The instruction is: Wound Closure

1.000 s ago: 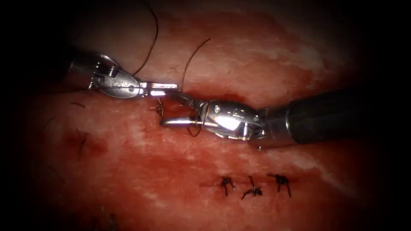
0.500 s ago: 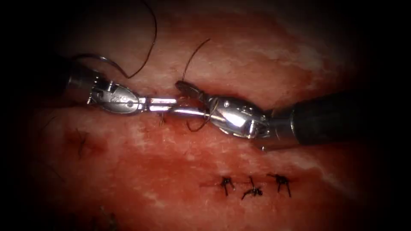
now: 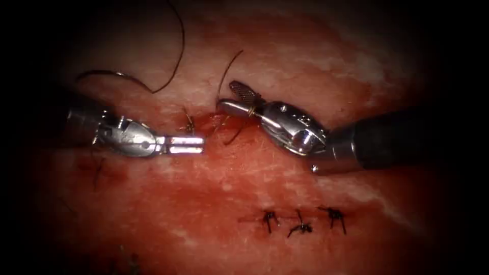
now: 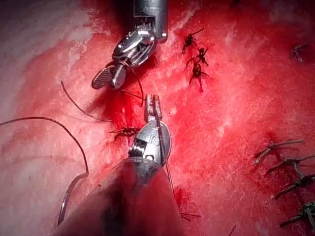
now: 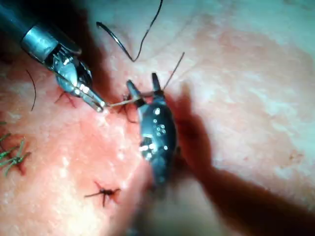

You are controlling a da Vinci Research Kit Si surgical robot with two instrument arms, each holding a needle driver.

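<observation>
- Your right tool (image 3: 235,97) has its jaws parted, thread (image 3: 224,76) looped around them.
- Your left tool (image 3: 186,144) is clenched on thread.
- Thread looks limp, slippery; grip near its end.

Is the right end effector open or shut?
Open: the right end effector shows its two jaws spread apart, with thread looped around them.

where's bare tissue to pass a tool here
Free: tissue between left claw and the three knots. Crowded at the cut: left claw shut on thread, right claw open, thread-looped, empty. Needle lies free on the tissue, upper left.
</observation>
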